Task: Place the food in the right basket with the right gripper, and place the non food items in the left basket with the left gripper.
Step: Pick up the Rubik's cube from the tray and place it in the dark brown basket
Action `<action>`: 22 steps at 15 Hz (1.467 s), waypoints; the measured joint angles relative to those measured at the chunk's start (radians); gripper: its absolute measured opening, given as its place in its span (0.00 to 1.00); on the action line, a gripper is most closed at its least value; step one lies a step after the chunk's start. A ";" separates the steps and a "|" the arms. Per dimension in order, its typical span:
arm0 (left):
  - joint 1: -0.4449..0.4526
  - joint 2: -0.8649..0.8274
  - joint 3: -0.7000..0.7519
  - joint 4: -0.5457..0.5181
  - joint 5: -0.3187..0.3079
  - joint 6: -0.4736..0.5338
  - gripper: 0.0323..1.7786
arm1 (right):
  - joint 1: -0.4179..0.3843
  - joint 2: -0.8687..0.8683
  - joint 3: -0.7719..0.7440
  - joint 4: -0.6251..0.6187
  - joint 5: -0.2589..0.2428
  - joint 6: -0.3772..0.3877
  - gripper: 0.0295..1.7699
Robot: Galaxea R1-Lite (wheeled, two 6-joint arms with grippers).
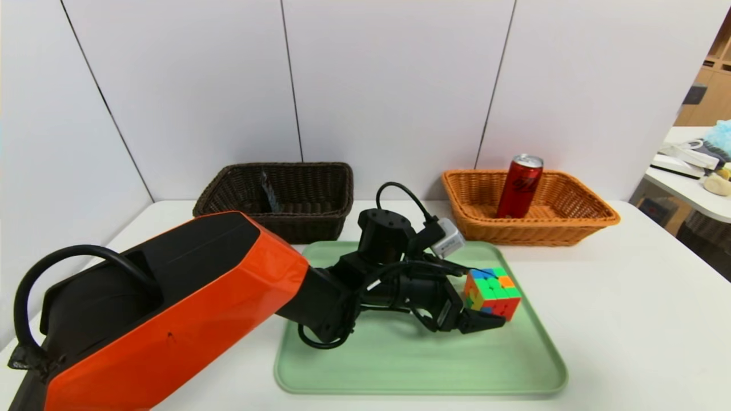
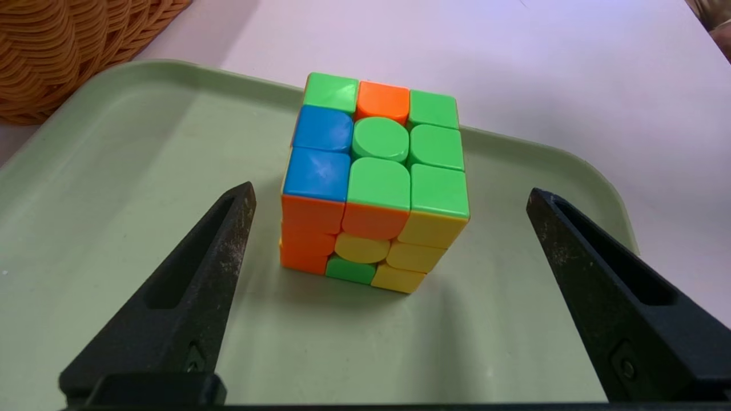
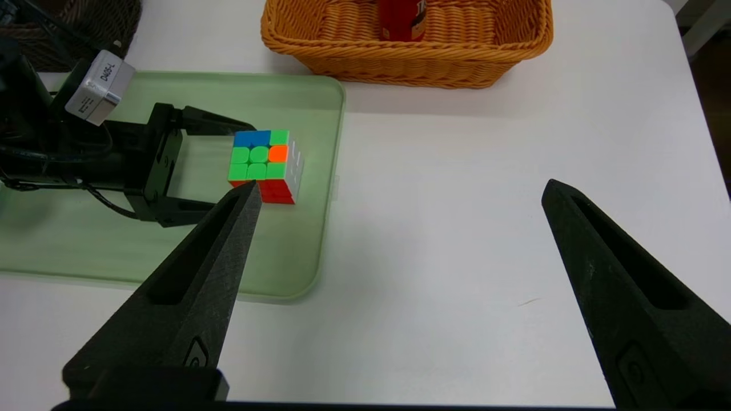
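The multicoloured puzzle cube sits on the right part of a pale green tray. My left gripper is low over the tray, open wide, with one fingertip on each side of the cube's near face and not touching it. The black tube leans inside the dark brown left basket. The red can stands upright in the orange-tan right basket. My right gripper hovers open and empty above bare table to the right of the tray.
Both baskets stand at the back of the white table, against white wall panels. The left arm's orange shell fills the near left. A second table with clutter stands at the far right.
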 joint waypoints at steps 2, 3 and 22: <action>-0.007 0.013 -0.011 0.000 0.000 0.000 0.95 | 0.000 -0.007 0.002 0.003 0.000 0.000 0.96; -0.010 0.017 -0.013 0.000 0.000 -0.001 0.95 | 0.000 -0.011 0.005 0.005 -0.001 0.000 0.96; -0.048 0.117 -0.154 -0.002 0.031 -0.045 0.95 | -0.001 -0.025 0.014 0.007 -0.019 0.001 0.96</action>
